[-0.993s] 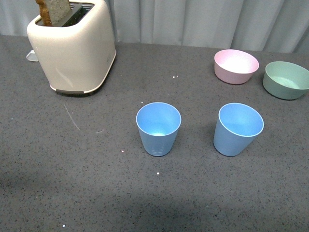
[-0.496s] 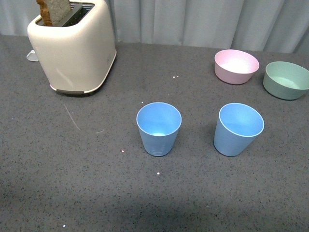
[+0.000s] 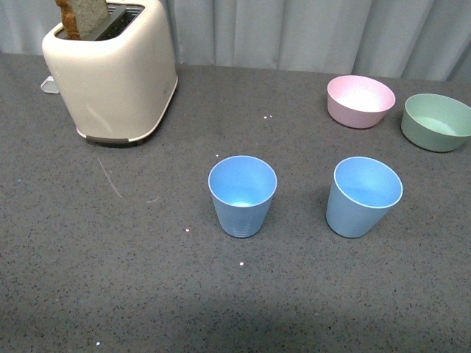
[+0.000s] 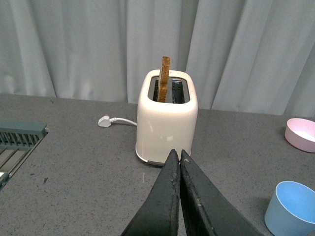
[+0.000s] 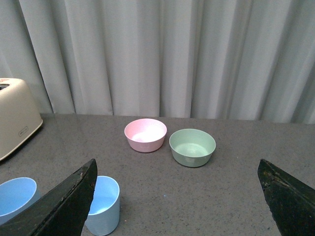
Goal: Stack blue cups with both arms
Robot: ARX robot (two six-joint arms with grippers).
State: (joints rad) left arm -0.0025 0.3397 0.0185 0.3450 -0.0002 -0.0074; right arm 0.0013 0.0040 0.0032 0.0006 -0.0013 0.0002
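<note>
Two light blue cups stand upright and apart on the grey table in the front view, one in the middle (image 3: 242,195) and one to its right (image 3: 363,196). Neither arm shows in the front view. In the left wrist view my left gripper (image 4: 176,153) is shut and empty, above the table in front of the toaster, with one blue cup (image 4: 293,208) off to the side. In the right wrist view my right gripper (image 5: 177,169) is open wide and empty, with one blue cup (image 5: 103,205) beside its finger and the other cup (image 5: 16,197) partly behind that finger.
A cream toaster (image 3: 110,72) with a bread slice (image 3: 81,16) stands at the back left. A pink bowl (image 3: 360,101) and a green bowl (image 3: 436,121) sit at the back right. A white plug (image 4: 105,120) lies beside the toaster, and a green rack (image 4: 17,140) sits at the table's edge.
</note>
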